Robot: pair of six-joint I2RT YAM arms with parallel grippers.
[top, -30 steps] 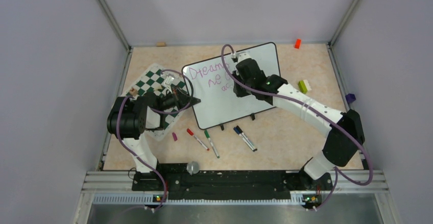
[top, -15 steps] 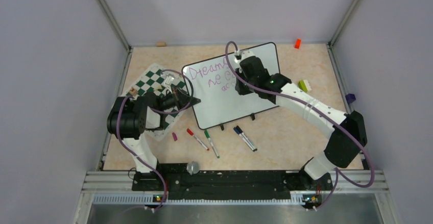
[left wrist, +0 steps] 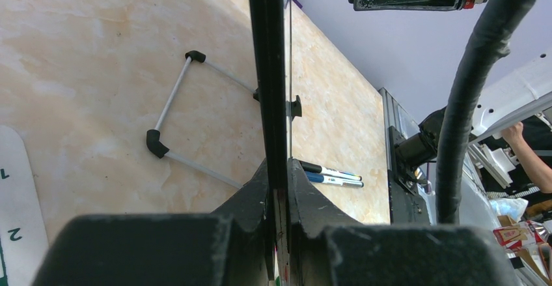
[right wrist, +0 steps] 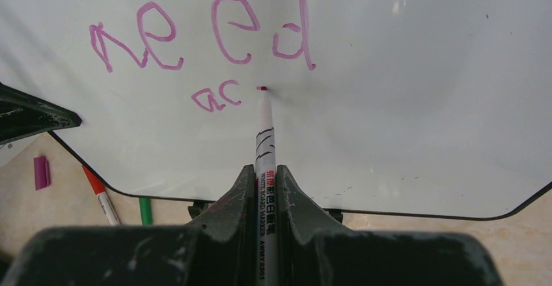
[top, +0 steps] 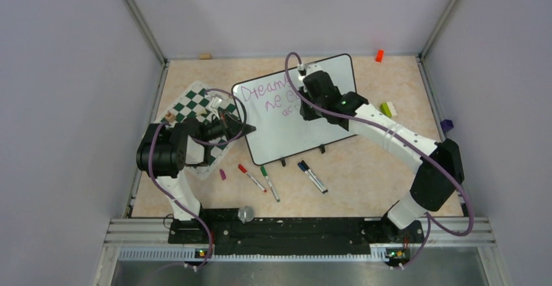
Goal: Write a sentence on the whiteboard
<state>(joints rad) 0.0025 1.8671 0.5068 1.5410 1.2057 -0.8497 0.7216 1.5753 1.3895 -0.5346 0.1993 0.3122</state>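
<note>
The whiteboard (top: 286, 139) stands tilted at mid table. The sentence (top: 263, 93) is in purple-pink: "Dreams", then "need" (right wrist: 202, 35), then "ac" (right wrist: 215, 96). My right gripper (top: 306, 103) is over the board, shut on a white marker (right wrist: 264, 136). The marker's tip touches the board just right of "ac". In the right wrist view the gripper (right wrist: 265, 172) clamps the marker barrel. My left gripper (top: 242, 128) is shut on the board's left edge. In the left wrist view the gripper (left wrist: 278, 169) pinches the black frame (left wrist: 265, 71).
A green-and-white chess mat (top: 195, 107) lies under the left arm. A purple cap (top: 222, 174) and red (top: 251, 177), green (top: 269, 183) and blue-black markers (top: 312, 176) lie in front of the board. A green-white block (top: 388, 109) and an orange block (top: 379, 55) lie to the right.
My right gripper with the marker has shifted slightly right and up over the board. The lettering looks the same. The left arm has not moved.
</note>
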